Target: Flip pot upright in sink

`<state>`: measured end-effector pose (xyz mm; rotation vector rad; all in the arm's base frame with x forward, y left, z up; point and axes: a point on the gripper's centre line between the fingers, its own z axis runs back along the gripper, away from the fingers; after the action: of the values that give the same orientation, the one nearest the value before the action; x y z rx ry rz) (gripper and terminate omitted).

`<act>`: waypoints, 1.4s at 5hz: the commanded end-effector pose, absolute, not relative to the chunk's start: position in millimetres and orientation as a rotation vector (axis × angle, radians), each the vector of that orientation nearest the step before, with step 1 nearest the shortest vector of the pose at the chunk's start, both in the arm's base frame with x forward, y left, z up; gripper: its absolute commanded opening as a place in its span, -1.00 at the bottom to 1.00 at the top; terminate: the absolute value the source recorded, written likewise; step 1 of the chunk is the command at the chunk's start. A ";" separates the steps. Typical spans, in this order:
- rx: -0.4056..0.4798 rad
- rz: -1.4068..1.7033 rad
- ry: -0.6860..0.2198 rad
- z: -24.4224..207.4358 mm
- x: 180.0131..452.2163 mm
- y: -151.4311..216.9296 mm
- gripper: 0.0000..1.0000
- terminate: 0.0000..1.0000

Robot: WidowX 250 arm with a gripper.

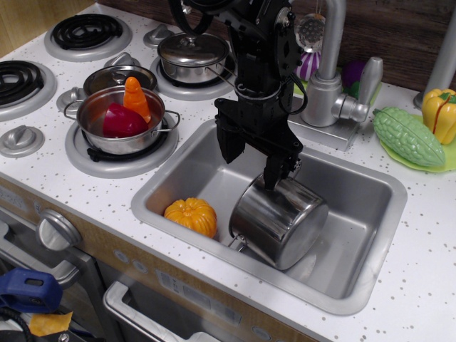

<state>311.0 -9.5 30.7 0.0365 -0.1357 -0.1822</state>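
The shiny lidless steel pot [278, 222] lies tilted on its side in the middle of the sink [356, 214], with a small wire handle low at its left end. My black gripper [253, 171] hangs just above the pot's upper left edge. Its jaws stand apart. The right fingertip [274, 179] touches or nearly touches the pot's top edge, and the left finger [230, 148] hangs free over the sink. Nothing is held between them.
An orange toy pumpkin [191, 216] lies in the sink left of the pot. The faucet [329, 82] stands behind the sink. A steel pot with red and orange toy food [121, 120] and a lidded pot [192, 55] sit on the stove. A green gourd [408, 135] and a yellow pepper [439, 114] lie at right.
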 end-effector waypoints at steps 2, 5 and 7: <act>-0.072 -0.171 -0.156 27.5 311.3 -13.0 1.00 -1.00; -0.249 -0.119 -0.206 20.3 315.9 -30.2 1.00 -1.00; -0.355 -0.027 -0.230 13.3 317.4 -47.4 1.00 -1.00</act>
<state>313.9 -49.5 7.7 -0.3622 -0.1993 0.0127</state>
